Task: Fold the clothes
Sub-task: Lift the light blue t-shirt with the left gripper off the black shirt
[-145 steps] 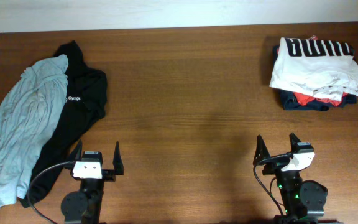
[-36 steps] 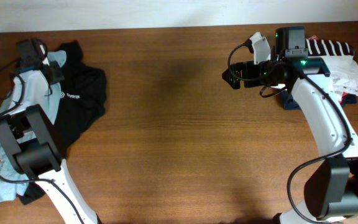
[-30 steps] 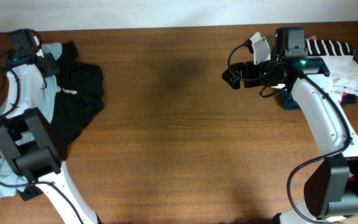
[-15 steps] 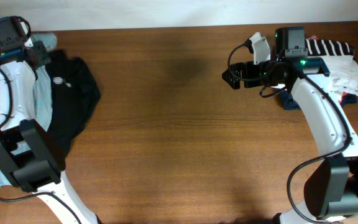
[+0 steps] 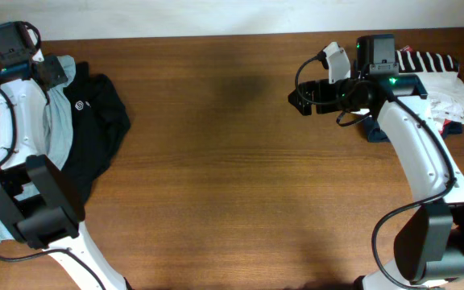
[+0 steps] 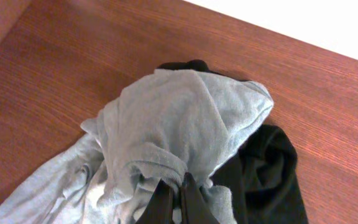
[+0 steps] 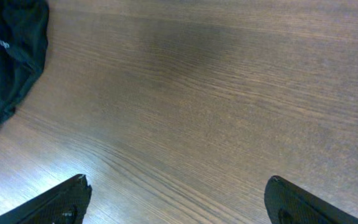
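**Left tool [image 6: 179, 198] clamped on the grey-teal shirt [image 6: 179, 118]; right tool [image 7: 179, 200] empty**

Your left tool is shut tight on a bunched fold of the grey-teal shirt, pinched right at its fingertips. The rest of the shirt mounds up just ahead of the tool and trails away below it. The black top [image 6: 266, 168] lies underneath the shirt and pokes out past its far edge.

Your right tool stands with its jaws wide apart and nothing between them, over bare worktop [image 7: 229, 93]. It is well apart from both garments. A stack of other garments [image 5: 425, 89] sits behind it, beside the arm.

The step in hand looks like peeling the shirt off the black top so you can spread it flat. Raise the left tool slowly and check that no black cloth rises with it. The pinch seems to hold several layers, so expect a clump to come up, not one clean edge. Carry the shirt toward the open wood between the two tools. Then bring the right tool in to take an opposite corner or shoulder.

The shirt is thin, limp jersey. It ripples softly, and it will likely drape and stretch under its own weight. The black top looks heavier and matte, with a small white round logo [image 5: 82, 103]. The worktop is smooth, grained wood, so cloth should slide on it easily.
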Controlling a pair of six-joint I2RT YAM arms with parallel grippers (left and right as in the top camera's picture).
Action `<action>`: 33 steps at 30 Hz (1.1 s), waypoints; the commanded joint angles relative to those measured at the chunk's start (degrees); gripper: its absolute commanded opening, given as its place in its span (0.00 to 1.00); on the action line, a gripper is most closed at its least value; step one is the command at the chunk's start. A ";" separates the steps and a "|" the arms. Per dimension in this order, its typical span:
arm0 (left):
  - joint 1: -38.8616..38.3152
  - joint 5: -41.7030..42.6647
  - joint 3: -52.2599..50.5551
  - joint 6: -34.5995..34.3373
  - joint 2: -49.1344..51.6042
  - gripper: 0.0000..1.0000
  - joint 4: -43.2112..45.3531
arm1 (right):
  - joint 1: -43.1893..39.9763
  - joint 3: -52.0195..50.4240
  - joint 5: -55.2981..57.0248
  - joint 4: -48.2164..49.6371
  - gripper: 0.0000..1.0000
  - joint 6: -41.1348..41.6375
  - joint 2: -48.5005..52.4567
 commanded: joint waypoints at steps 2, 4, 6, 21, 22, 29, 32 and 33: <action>-1.42 3.69 3.08 -0.39 -10.91 0.01 -0.96 | 0.35 1.14 0.07 1.05 0.91 -0.42 -0.39; -2.56 4.61 3.56 -0.42 -14.97 0.01 -1.29 | 0.35 1.16 -0.02 1.14 0.91 -0.39 -1.46; -4.11 4.81 3.78 -0.42 -19.17 0.01 -1.33 | 0.35 1.16 -0.02 0.90 0.91 -0.39 -2.93; -22.21 10.08 3.78 -0.37 -42.73 0.01 -1.55 | -2.03 1.16 -0.57 -7.08 0.91 2.73 -20.13; -23.15 10.82 3.78 -0.39 -43.06 0.01 -1.68 | -3.13 1.16 -0.59 -7.34 0.91 2.82 -21.64; -27.43 12.13 3.76 -0.39 -42.03 0.01 -2.60 | -7.63 1.14 -3.54 -11.67 0.91 1.95 -26.45; -28.06 12.13 3.76 -0.42 -40.41 0.01 -2.51 | -7.48 1.11 -9.11 -13.57 0.91 -2.69 -25.64; -28.17 12.13 3.76 -0.42 -39.85 0.01 -2.49 | -7.13 1.11 -11.10 -14.27 0.91 -4.96 -25.09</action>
